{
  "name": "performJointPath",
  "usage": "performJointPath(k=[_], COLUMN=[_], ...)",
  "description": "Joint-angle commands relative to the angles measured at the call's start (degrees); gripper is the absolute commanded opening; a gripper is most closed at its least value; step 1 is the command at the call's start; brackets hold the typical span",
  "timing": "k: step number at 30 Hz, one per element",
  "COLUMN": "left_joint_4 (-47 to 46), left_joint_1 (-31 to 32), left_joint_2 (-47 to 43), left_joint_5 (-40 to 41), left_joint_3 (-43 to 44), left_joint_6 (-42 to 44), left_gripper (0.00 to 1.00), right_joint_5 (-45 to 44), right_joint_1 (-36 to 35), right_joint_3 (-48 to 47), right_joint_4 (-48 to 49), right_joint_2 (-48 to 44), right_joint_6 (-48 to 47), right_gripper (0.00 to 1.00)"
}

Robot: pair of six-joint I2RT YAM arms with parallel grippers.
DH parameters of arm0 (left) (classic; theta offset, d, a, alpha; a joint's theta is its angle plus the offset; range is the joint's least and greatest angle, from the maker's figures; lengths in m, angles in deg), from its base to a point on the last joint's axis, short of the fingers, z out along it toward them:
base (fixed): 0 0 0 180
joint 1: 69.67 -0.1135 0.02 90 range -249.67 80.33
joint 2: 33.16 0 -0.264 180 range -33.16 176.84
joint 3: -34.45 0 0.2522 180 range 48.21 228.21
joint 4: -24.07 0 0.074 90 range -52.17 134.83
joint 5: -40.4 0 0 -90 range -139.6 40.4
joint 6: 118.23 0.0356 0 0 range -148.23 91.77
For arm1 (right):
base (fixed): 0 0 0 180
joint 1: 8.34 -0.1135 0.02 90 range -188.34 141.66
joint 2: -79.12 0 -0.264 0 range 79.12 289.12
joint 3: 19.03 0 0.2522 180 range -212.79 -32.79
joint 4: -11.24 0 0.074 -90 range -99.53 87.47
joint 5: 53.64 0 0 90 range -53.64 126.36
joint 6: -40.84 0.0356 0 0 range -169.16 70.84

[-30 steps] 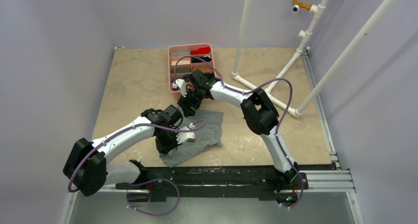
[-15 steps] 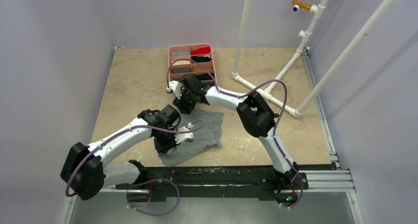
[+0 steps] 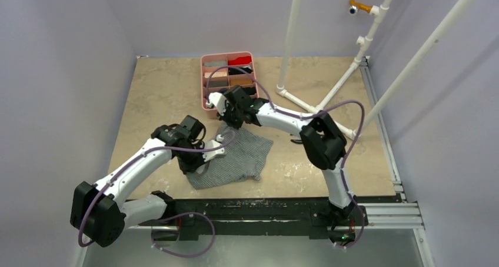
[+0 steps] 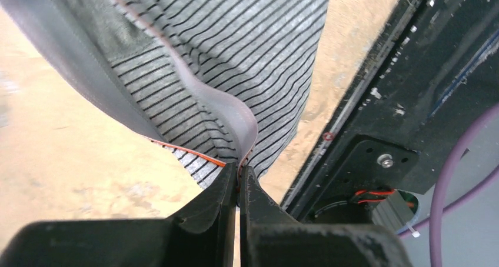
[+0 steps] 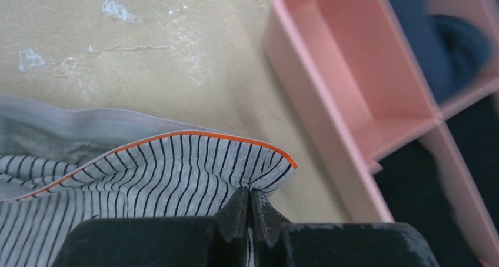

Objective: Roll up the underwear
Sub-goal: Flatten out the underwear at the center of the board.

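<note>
The grey striped underwear (image 3: 238, 158) with an orange-red edge lies spread on the tan table in front of the arms. My left gripper (image 4: 239, 176) is shut on its waistband at the near left corner, and the cloth (image 4: 235, 49) rises away from the jaws. My right gripper (image 5: 248, 199) is shut on the far corner of the same underwear (image 5: 176, 167), just under the orange edge, close to the pink tray. From above, the left gripper (image 3: 197, 161) sits at the garment's left side and the right gripper (image 3: 230, 121) at its far edge.
A pink divided tray (image 3: 205, 82) holding rolled garments stands just behind the right gripper; its wall (image 5: 318, 120) is close to the jaws. A white pipe frame (image 3: 318, 111) stands at the back right. The black base rail (image 4: 376, 102) runs along the near table edge.
The right gripper has closed on the far corner of the striped underwear. Both arms have shifted, and the cloth now lies stretched wider between them.
</note>
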State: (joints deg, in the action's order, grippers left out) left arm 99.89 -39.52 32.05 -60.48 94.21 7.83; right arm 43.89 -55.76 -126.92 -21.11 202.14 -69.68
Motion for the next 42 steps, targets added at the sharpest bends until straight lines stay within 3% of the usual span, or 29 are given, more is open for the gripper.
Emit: performJointPath(k=[1, 9, 13, 16, 19, 21, 26, 28, 34, 39, 42], left_joint_4=[0.98, -4.85, -1.62, 0.56, -0.02, -1.19, -3.21, -3.18, -1.4, -4.81, -7.7], left_joint_1=[-5.55, -11.59, -11.54, -10.86, -7.67, -3.28, 6.7, 7.8, 7.96, 6.96, 3.04], left_joint_2=[-2.36, 2.32, 1.81, -0.53, -3.35, -3.9, 0.65, 2.87, 4.13, 1.78, 1.87], left_joint_5=[-1.95, -0.49, -5.37, -8.3, -9.73, -9.54, -9.67, -9.33, -7.02, -2.49, -2.05], left_joint_3=[7.47, 24.77, 30.24, 27.25, 18.45, 12.36, 2.54, 1.53, 1.19, 0.42, 1.0], left_joint_6=[4.17, 2.62, 2.39, 3.09, 2.84, 1.67, -1.73, -2.53, -2.17, -3.72, -5.46], left_gripper=[0.0, 0.0, 0.0, 0.0, 0.0, 0.01, 0.2, 0.26, 0.45, 0.5, 0.54], right_joint_5=[-4.06, -4.22, -2.7, -1.16, -0.3, 0.62, 1.44, 0.36, 0.18, 3.59, 6.3], right_joint_1=[3.19, 10.11, 10.37, 10.33, 10.33, 10.33, 10.33, 10.35, 10.34, 10.34, 10.25], right_joint_3=[2.8, 3.48, 11.34, 22.32, 33.86, 39.95, 51.7, 53.41, 51.64, 49.53, 47.03], right_joint_4=[-0.12, -1.65, 0.02, 1.92, 2.44, -0.32, -4.87, -6.12, -7.26, -3.7, -2.73], right_joint_2=[-13.23, -26.1, -36.05, -44.87, -53.07, -56.38, -62.93, -65.4, -67.95, -63.24, -57.6], right_joint_6=[-1.1, -3.78, -6.29, -8.52, -10.46, -12.79, -13.73, -13.93, -13.28, -11.29, -10.65], right_gripper=[0.0, 0.0, 0.0, 0.0, 0.03, 0.13, 0.47, 0.53, 0.56, 0.57, 0.57])
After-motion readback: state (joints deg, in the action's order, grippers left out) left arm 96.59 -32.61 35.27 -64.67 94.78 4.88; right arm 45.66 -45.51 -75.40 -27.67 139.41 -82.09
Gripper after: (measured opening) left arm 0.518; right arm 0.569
